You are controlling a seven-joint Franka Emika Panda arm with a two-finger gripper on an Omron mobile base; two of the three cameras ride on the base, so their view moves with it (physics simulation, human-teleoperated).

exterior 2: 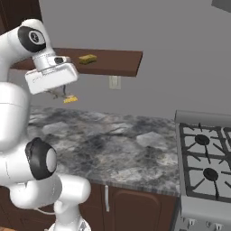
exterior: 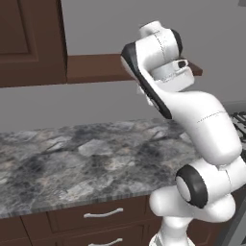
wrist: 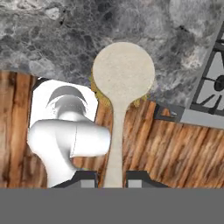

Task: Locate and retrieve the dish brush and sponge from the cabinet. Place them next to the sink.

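Observation:
My gripper point(wrist: 111, 178) is shut on the thin handle of the dish brush point(wrist: 123, 72), whose round cream head faces the hand camera over the counter edge. From the right base view the gripper point(exterior 2: 57, 94) hangs under the white hand, and the brush point(exterior 2: 70, 99) sticks out of it above the stone, just below the shelf. The yellow-olive sponge point(exterior 2: 88, 58) lies on the thin brown shelf board point(exterior 2: 119, 63). The dark brown cabinet point(exterior: 29, 43) with its panelled door is at the upper left, its shelf point(exterior: 96, 68) running right behind the arm. The sink is out of view.
A grey marbled counter point(exterior: 81, 158) spreads below the shelf. A gas stove point(exterior 2: 203, 153) stands at the counter's right end. Base drawers with silver handles point(exterior: 103, 213) sit under the counter. A wall outlet point(exterior 2: 114, 82) is below the shelf.

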